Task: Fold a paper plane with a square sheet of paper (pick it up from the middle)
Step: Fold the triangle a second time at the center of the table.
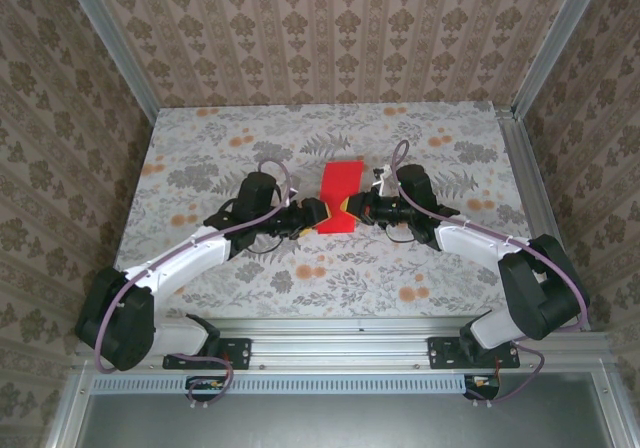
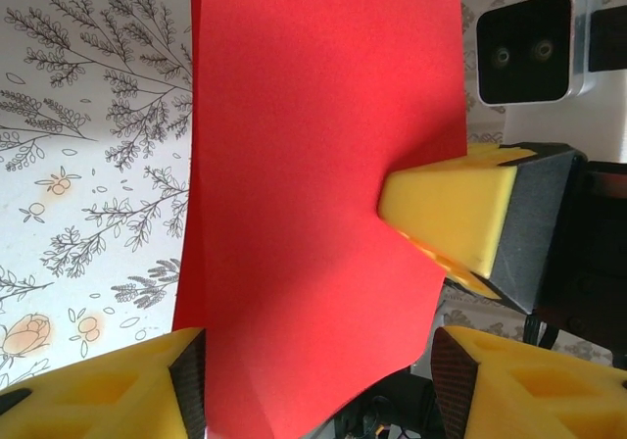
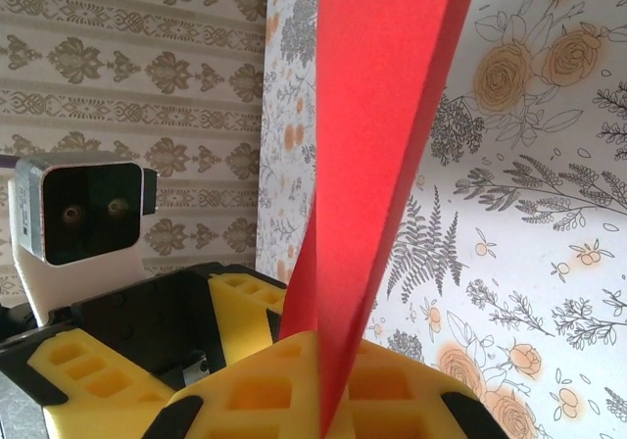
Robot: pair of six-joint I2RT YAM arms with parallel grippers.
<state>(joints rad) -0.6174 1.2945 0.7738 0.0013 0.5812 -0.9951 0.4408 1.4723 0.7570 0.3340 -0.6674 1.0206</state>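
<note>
The red sheet of paper [image 1: 338, 196] is folded into layers and held up over the middle of the table, between the two arms. My right gripper [image 1: 358, 208] is shut on its right edge. In the right wrist view the yellow fingers [image 3: 245, 400] pinch the paper [image 3: 382, 116], whose layers spread upward in a narrow V. In the left wrist view the paper [image 2: 313, 165] hangs between the jaws of my left gripper [image 2: 318, 361]. That gripper is open, with its yellow fingers [image 2: 108, 390] on either side of the paper's slanted lower edge. The right gripper's fingertips [image 2: 456, 219] bite the paper there.
The table [image 1: 250, 138] has a floral cloth. Patterned walls and aluminium posts [image 1: 110, 38] stand on three sides. Both arms reach in from the near rail [image 1: 340, 348] and meet at the centre, wrists close together.
</note>
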